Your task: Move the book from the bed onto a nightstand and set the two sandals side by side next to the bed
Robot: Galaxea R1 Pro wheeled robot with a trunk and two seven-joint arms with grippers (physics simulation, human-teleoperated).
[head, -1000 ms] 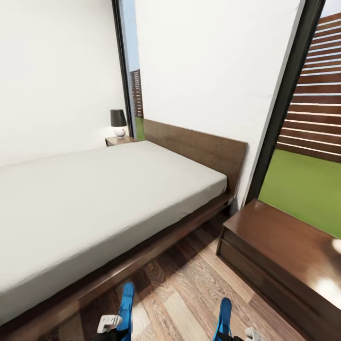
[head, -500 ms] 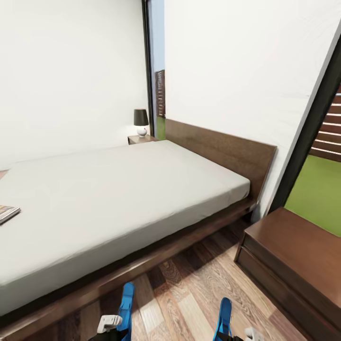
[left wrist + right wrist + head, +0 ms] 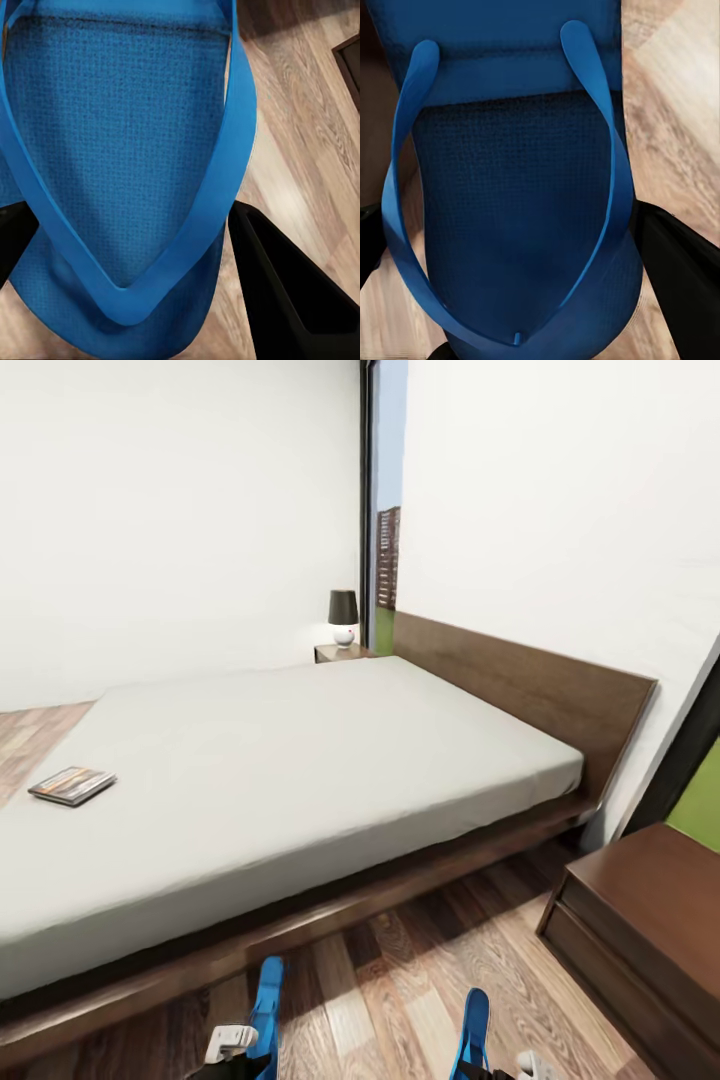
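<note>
Carrying one blue sandal [image 3: 266, 1000] clamped between the left gripper's [image 3: 135, 247] dark fingers [image 3: 289, 289], the other sandal [image 3: 473, 1025] between the right gripper's [image 3: 521, 262], low in frame, ready for setting down beside the bed [image 3: 300, 760]. Book [image 3: 72, 785] at mid-left on the mattress. Near nightstand [image 3: 640, 920] lower right; lamp [image 3: 343, 617] on the far nightstand [image 3: 338, 652], upper centre.

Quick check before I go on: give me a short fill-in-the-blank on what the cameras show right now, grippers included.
1. The book lies on the ____ of the bed.
2. On the far nightstand stands a ____ with a dark shade.
3. The left gripper and the right gripper each hold one blue ____.
4. Below the held sandals the floor is made of ____.

Missing words: mattress; lamp; sandal; wood
</note>
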